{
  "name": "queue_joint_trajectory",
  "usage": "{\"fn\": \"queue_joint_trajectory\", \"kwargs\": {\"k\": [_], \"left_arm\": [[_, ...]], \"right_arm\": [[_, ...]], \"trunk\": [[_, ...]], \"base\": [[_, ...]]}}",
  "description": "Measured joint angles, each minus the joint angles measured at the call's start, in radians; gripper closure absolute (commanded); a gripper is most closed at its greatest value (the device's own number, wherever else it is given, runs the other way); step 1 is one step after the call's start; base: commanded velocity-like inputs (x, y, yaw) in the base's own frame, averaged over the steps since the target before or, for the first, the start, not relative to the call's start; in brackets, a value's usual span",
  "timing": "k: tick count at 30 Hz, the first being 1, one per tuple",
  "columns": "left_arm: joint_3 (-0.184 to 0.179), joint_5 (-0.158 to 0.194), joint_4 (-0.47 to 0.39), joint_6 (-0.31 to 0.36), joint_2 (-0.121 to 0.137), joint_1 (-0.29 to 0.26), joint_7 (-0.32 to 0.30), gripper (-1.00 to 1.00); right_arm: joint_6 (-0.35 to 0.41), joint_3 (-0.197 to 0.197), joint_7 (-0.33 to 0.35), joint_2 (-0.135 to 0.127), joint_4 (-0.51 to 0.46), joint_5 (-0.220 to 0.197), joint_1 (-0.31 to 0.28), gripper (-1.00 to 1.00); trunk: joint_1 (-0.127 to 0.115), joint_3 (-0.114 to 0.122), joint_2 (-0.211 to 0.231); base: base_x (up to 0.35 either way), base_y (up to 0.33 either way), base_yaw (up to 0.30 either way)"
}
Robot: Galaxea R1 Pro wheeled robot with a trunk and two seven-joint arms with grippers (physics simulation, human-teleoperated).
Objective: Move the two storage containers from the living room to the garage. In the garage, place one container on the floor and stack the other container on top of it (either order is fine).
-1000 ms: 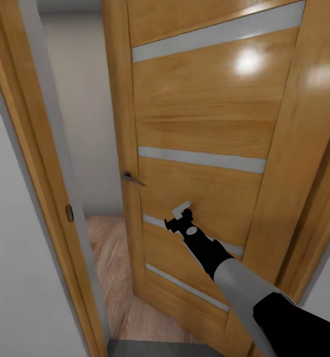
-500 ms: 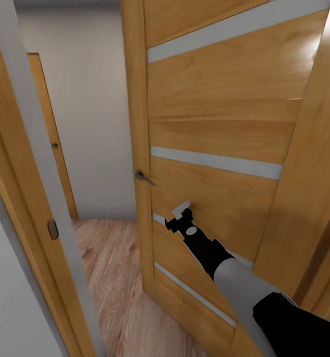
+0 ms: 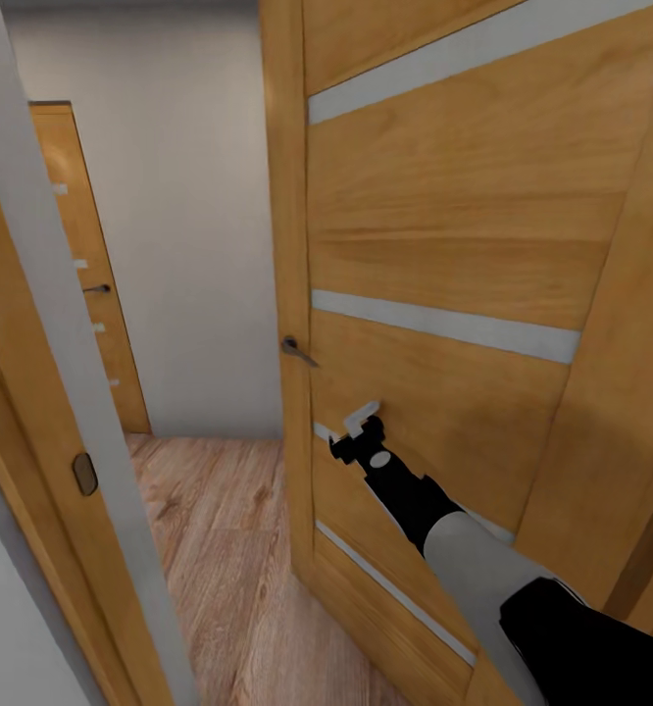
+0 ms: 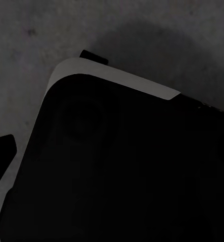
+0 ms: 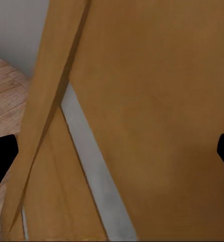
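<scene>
No bins show here; by the task they are thin-walled and lidless, so probably light and slightly flexible, best gripped on a long rim near its middle. The right gripper (image 3: 363,428) is at centre, its fingers against a wooden door (image 3: 444,245) standing ajar at 1 o'clock, holding nothing, though how wide it gapes I cannot tell. Plank floor (image 3: 219,549) lies at 7 o'clock, a second door (image 3: 81,275) at 10 o'clock.

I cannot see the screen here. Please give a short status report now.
Right gripper open, empty, at the wooden door. Left gripper cannot be judged. No containers in sight. Door ajar, gap onto wood plank floor; door handle just beside the gripper.
</scene>
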Motion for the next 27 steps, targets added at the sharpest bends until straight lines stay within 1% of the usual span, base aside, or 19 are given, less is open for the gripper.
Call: {"fn": "queue_joint_trajectory", "kwargs": {"k": [5,13,18,25,27], "left_arm": [[0.0,0.0,0.0,0.0,0.0,0.0,0.0,-1.0],[0.0,0.001,0.0,0.0,0.0,0.0,0.0,-1.0],[0.0,0.001,0.0,0.0,0.0,0.0,0.0,-1.0],[0.001,0.001,0.0,0.0,0.0,0.0,0.0,-1.0],[0.001,0.001,0.0,0.0,0.001,0.0,0.0,-1.0]], "right_arm": [[-0.002,-0.002,-0.006,0.0,0.016,0.002,-0.001,-1.0],[-0.01,-0.004,-0.007,-0.012,0.018,-0.004,-0.001,-1.0],[-0.001,-0.005,-0.001,-0.017,0.006,-0.01,0.0,-1.0],[-0.007,0.004,0.002,-0.03,-0.006,-0.004,0.0,-1.0],[-0.007,0.001,-0.003,-0.03,-0.013,0.006,0.0,-1.0]], "trunk": [[0.0,0.0,0.0],[0.0,0.0,0.0],[0.0,0.0,0.0],[0.0,0.0,0.0],[0.0,0.0,0.0]], "base": [[0.004,0.0,0.0],[0.0,0.0,0.0],[0.0,0.0,0.0],[0.0,0.0,0.0],[0.0,0.0,0.0]]}}
